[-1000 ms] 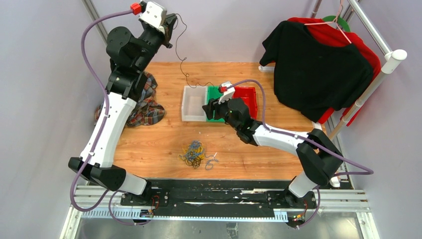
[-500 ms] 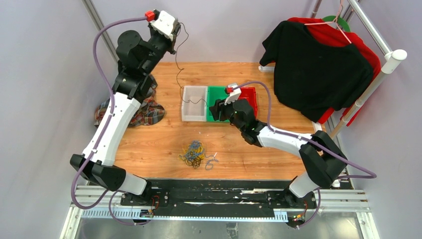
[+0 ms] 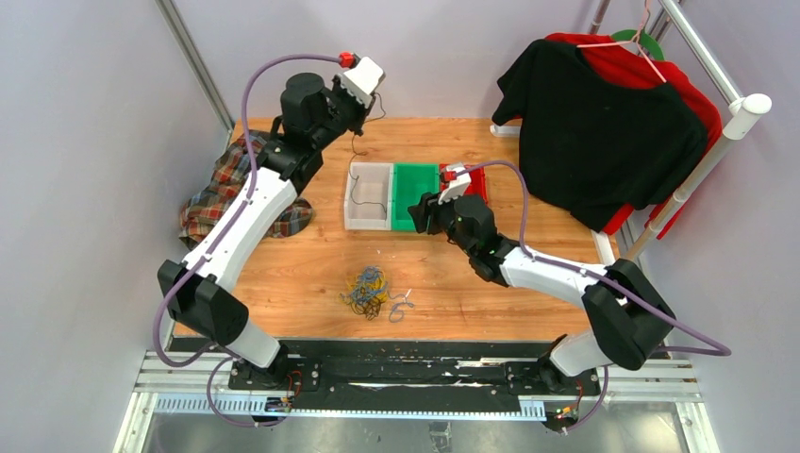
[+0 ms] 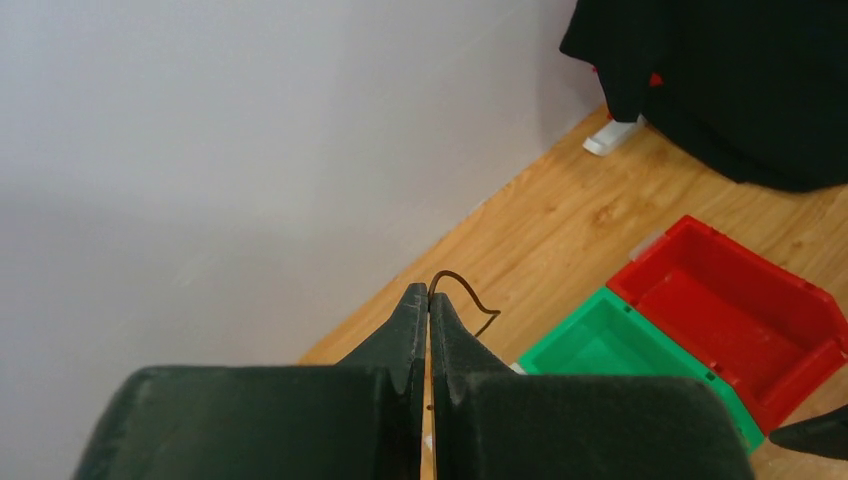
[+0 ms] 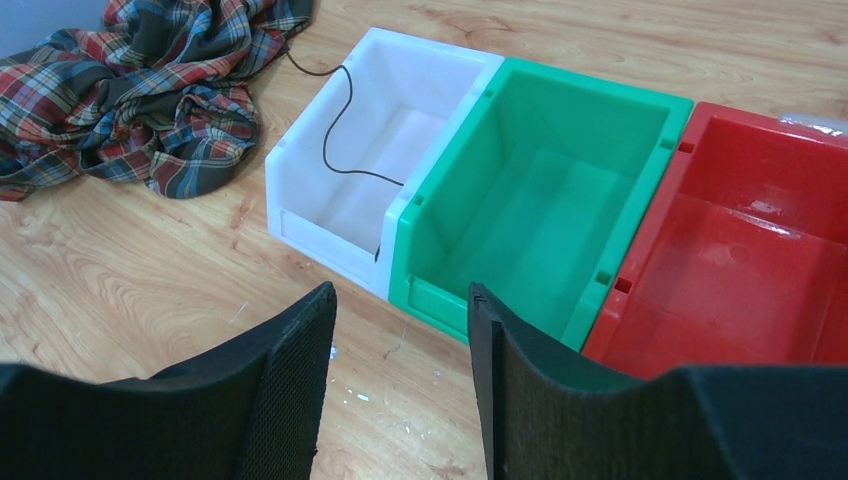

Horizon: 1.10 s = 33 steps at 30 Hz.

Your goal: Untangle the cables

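Left tool (image 4: 428,300) is pinched fully closed on one end of a thin dark cable (image 4: 462,286), held high over the back of the counter (image 3: 283,274). The rest hangs down w/ its lower part snaking into the white bin (image 5: 300,215), tail end by the wall next to the green bin (image 5: 440,290). Right tool (image 5: 400,300) is spread approx. halfway, nothing btwn its pads, hovering just in front of the green bin. The pile of cables (image 3: 365,291) lies near front-centre of the counter: yellow, blue & dark loops knotted together, one loose loop just beside it.

Handling, as a judgement: the wire is prob. v. light & limp, w/ a few set kinks. It will likely swing wherever the tip goes & may drape over a bin wall. It is thin & smooth, so it could slip unless pinched right at the fingertips. For the pile, best to take one outer loop or free end, not the middle, else the whole clump prob. lifts.
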### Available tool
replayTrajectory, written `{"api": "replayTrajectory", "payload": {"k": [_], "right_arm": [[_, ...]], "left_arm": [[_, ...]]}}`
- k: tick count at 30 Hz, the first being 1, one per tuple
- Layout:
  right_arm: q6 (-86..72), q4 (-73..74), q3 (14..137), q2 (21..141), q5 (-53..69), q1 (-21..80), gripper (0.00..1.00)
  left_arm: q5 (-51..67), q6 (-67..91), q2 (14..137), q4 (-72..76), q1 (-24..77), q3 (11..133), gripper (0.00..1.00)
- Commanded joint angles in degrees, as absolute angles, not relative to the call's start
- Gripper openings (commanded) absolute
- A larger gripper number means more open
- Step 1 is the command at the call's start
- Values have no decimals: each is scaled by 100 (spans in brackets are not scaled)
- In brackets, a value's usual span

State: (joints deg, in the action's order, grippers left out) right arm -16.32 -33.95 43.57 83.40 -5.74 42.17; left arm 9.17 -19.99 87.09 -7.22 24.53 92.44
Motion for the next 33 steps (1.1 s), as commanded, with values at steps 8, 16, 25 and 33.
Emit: {"api": "replayTrajectory", "payload": {"k": [8,16,25,33], "right_arm": [[-1726,-3304,4148,7989,-767,4067,49],[-1839,-3318,3928,7830,-864,3994,49],[-1906,-3411,3772,7791,-827,3935,48],[-1967,-3463,3721,7850,-741,3886,47]], "left_arm": [[938,-1430,9002,-1393,2540,8859,0],[1279,-464,9139,-1680,2541,8394,0],[518,-1203,9622,-1202,2565,7832,1],[-104,-1749,10365,-616,2660,7673,0]]}}
